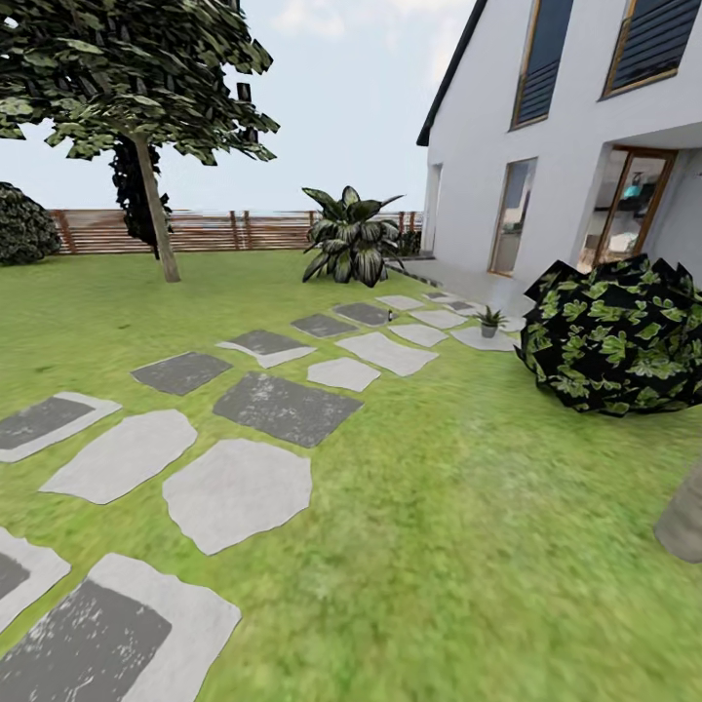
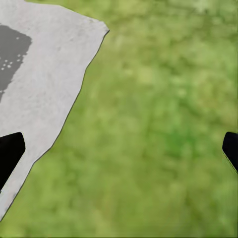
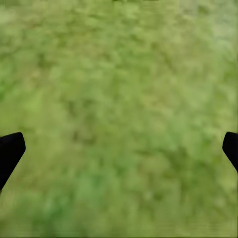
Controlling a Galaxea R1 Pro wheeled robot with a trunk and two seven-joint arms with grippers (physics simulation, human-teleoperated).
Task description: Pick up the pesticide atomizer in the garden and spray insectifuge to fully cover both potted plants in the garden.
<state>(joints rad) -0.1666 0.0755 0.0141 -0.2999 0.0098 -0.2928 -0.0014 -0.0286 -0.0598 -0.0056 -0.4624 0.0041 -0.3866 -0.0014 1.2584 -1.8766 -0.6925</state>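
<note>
Both grippers, the left gripper [image 2: 119, 153] and right gripper [image 3: 119, 153], hang wide open and empty over lawn [image 1: 468, 546], so nothing is picked up yet; one potted plant [image 1: 489, 322] sits far ahead on the stepping stones [image 1: 390, 353].

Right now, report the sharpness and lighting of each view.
Head view: even, soft daylight, no hard shadows; stepping stones fairly crisp, the distant potted plant tiny and soft. Left wrist view: lawn smeared, stone edge sharp, fingertips black. Right wrist view: grass blurred throughout.
</note>
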